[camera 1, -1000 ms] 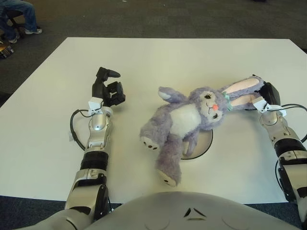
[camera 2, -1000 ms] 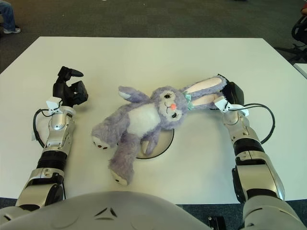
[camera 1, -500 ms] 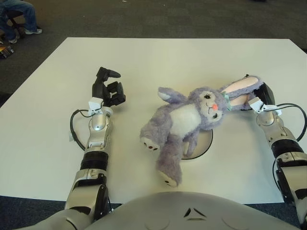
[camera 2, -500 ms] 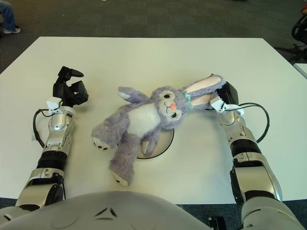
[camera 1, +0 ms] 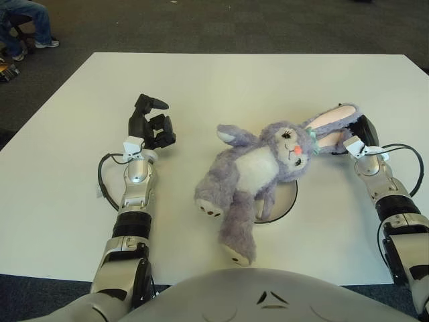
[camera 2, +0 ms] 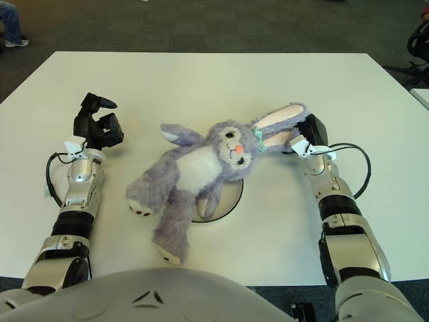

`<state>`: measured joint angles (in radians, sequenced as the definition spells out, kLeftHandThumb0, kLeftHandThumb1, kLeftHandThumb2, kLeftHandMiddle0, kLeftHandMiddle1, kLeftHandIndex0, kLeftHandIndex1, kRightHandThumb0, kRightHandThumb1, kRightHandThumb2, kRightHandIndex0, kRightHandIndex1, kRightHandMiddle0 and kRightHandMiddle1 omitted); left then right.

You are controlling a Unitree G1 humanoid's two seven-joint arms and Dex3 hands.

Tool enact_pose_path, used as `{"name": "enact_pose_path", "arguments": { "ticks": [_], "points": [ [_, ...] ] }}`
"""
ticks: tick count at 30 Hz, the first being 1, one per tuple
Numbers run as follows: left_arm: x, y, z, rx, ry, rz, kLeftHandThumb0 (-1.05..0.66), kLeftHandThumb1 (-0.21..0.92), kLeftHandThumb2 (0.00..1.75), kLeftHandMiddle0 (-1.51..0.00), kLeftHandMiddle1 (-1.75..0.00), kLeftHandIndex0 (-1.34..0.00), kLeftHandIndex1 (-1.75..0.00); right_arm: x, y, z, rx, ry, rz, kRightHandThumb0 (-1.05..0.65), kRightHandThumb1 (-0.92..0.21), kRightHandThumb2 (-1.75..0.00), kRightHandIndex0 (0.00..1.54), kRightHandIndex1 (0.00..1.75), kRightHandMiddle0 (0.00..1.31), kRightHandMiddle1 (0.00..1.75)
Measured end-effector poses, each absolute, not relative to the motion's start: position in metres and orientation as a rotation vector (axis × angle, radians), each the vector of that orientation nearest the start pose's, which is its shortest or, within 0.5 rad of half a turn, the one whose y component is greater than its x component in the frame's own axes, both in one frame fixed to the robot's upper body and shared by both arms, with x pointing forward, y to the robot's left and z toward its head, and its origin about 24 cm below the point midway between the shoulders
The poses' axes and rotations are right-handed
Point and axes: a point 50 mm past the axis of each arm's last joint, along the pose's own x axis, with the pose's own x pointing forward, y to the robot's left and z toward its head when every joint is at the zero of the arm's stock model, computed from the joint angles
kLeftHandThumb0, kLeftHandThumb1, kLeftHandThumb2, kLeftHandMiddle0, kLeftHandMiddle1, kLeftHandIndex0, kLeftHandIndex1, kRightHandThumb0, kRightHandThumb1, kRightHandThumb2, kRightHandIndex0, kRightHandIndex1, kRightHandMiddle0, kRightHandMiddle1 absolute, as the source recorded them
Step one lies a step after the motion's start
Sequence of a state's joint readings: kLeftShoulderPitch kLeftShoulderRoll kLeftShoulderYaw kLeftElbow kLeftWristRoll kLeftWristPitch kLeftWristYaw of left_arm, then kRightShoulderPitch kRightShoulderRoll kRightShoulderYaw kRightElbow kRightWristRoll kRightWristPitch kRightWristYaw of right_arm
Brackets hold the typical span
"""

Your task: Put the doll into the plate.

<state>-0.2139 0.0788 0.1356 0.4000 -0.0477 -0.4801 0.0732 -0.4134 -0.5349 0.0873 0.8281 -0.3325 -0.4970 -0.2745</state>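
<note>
A purple plush bunny doll (camera 1: 258, 166) lies on its back across a white plate (camera 1: 285, 199), which shows only as a rim under its body and right side. Its legs point toward me and to the left, its pink-lined ears (camera 1: 330, 121) point right. My right hand (camera 1: 358, 134) is at the ears, fingers closed on them. My left hand (camera 1: 151, 124) hovers over the table well left of the doll, fingers curled, holding nothing.
The white table (camera 1: 221, 80) stretches far behind the doll to a dark carpet. A seated person's legs (camera 1: 23, 20) show at the far left corner. Cables (camera 1: 104, 178) loop beside both forearms.
My right hand has moved left with the ears, pushing the doll a little leftward over the plate. The left hand has not moved.
</note>
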Motion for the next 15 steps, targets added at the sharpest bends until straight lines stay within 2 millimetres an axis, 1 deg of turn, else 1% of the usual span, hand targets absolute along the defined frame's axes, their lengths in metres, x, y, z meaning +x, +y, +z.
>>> {"name": "enact_pose_path", "arguments": {
  "ticks": [12, 15],
  "points": [
    [0.2847, 0.1892, 0.0531, 0.020, -0.296, 0.169, -0.44, 0.44, 1.16, -1.21, -1.75, -0.51, -1.75, 0.3129, -0.2592, 0.0524, -0.795, -0.143, -0.116, -0.01, -0.29, -1.20, 0.76, 1.47, 0.54, 1.57],
    [0.2847, 0.1890, 0.0531, 0.024, -0.296, 0.168, -0.44, 0.44, 1.17, -1.22, -1.75, -0.52, -1.75, 0.3133, -0.2564, 0.0515, -0.781, -0.145, -0.116, -0.01, -0.29, -1.20, 0.75, 1.47, 0.53, 1.57]
  ]
}}
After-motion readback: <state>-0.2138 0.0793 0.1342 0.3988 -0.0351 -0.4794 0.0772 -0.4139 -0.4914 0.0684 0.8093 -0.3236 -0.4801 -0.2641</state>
